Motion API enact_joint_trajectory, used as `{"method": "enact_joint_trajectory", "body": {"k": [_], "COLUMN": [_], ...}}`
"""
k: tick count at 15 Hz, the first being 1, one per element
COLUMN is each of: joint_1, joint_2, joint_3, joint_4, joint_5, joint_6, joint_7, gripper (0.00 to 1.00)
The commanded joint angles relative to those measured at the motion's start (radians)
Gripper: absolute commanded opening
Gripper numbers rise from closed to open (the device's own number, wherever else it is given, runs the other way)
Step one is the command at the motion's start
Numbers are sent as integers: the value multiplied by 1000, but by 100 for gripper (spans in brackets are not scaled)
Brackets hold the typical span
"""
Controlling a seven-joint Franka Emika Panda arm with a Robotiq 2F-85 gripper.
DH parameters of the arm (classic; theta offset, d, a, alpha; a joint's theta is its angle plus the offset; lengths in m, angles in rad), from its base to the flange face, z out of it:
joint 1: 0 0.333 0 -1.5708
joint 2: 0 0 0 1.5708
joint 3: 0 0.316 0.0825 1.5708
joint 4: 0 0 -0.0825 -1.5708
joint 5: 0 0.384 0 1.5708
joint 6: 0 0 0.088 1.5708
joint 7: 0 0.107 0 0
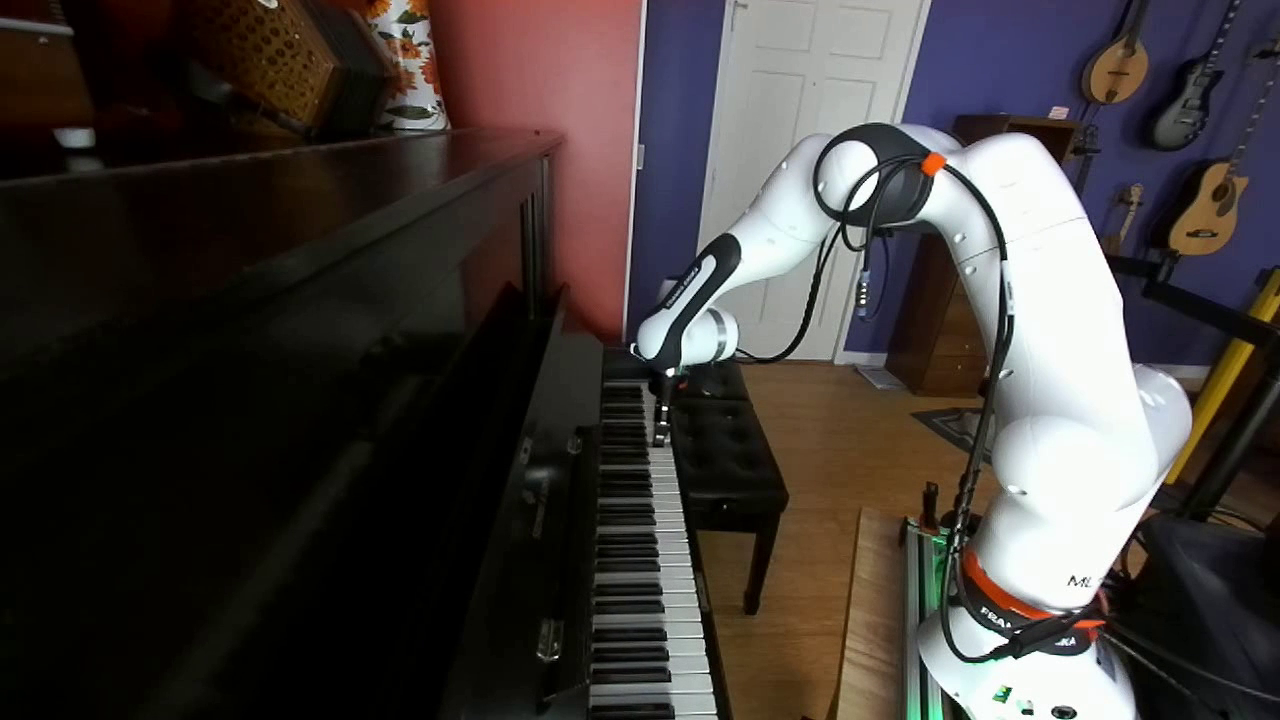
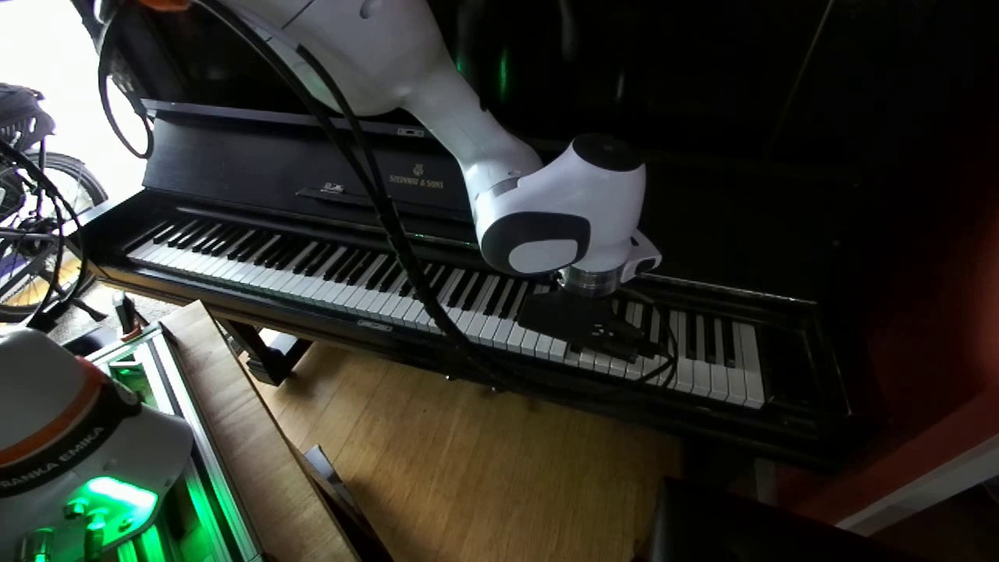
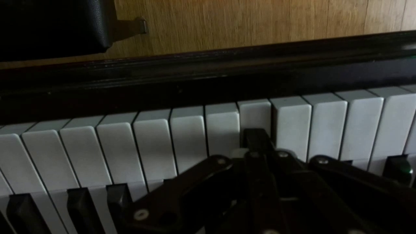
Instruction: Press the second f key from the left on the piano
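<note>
- Red wall [image 1: 545, 75] and purple wall [image 1: 682, 140] back our room.
- Near the red wall we see one piano [image 1: 350, 280], glossy near-black, lettered "STEINWAY & SONS", its keys [image 1: 672, 572] in a long row.
- One white arm [image 1: 1060, 270], "FRANKA EMIKA" on its base [image 2: 160, 445].
- One black bench [image 1: 730, 450] beside the keys.
- Our gripper [image 3: 261, 141], fingers closed together, touches one white key [image 3: 255, 113], lower than its neighbours.

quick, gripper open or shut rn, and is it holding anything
Gripper: closed, nothing seen held; its tip is on a white key, which sits lower than its neighbours in the wrist view.
</note>
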Motion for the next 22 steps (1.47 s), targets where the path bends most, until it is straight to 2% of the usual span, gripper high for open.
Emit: {"method": "enact_joint_trajectory", "body": {"k": [1, 11, 12, 14, 22], "joint_1": [4, 49, 49, 55, 125], "joint_2": [4, -84, -94, -117, -261], "joint_3": [2, -17, -14, -13, -42], "joint_4": [10, -38, -41, -52, -121], "joint_5": [7, 0, 2, 4, -21], "joint_6": [-12, -5, -11, -14, -100], "joint_7": [-6, 44, 47, 63, 185], "gripper": [0, 0, 26, 32, 93]}}
